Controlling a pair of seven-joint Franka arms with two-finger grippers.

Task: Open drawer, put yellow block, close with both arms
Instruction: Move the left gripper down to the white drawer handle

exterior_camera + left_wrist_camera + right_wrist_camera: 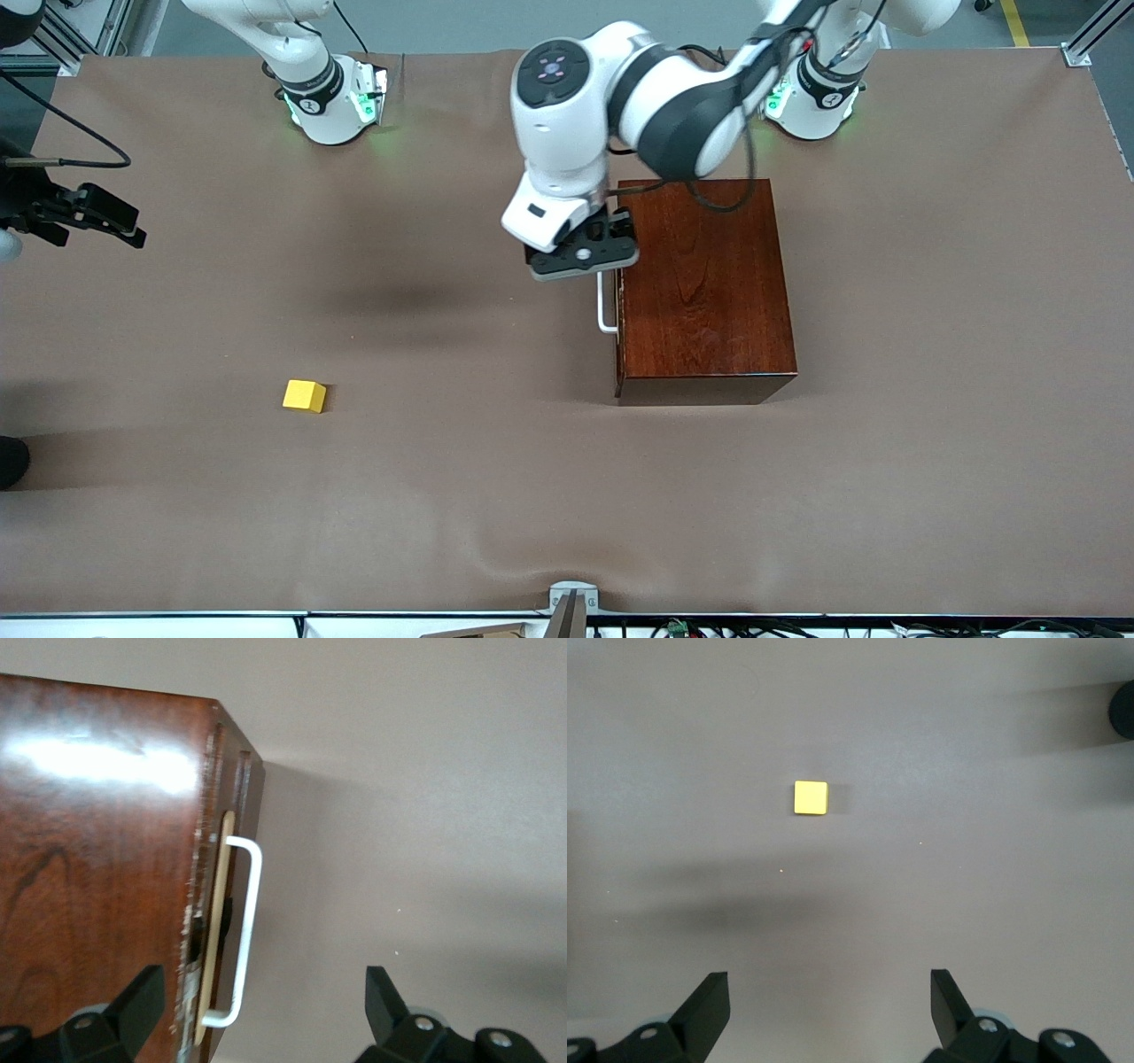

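Note:
The dark mahogany box [704, 283] stands mid-table, its drawer pushed in and fronting the right arm's end. The white bar handle [606, 306] sticks out from it. My left gripper [589, 263] is open over the handle's end farther from the front camera. In the left wrist view the handle [248, 921] lies between the open fingertips [146, 992], beside the box [97, 859]. The yellow block [304, 395] lies on the table toward the right arm's end. My right gripper [124, 226] is open and empty in the air; the right wrist view shows the block [811, 797] on the table below.
The brown table top [443, 496] is smooth near the front edge. A black round object [11, 461] sits at the table's right-arm end, nearer the front camera than the block. A metal bracket [571, 602] is at the front edge.

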